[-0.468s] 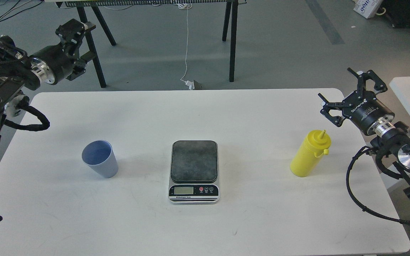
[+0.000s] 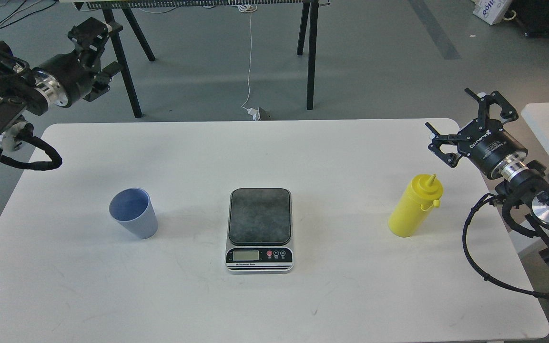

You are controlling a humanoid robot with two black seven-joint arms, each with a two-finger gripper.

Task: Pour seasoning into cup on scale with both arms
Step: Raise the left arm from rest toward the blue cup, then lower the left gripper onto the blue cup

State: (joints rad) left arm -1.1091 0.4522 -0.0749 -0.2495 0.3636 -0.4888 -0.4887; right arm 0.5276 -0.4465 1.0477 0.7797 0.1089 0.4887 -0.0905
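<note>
Right gripper (image 2: 462, 114) spread open, empty, hovering over table (image 2: 303, 152) edge just above-right of bottle (image 2: 415, 206). Left gripper (image 2: 94, 47) off-table; opening indiscernible.

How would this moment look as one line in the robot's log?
cup: on table, left of scale | bottle: upright, right of scale | scale: bare | left gripper: holds nothing | right gripper: open, empty
</note>
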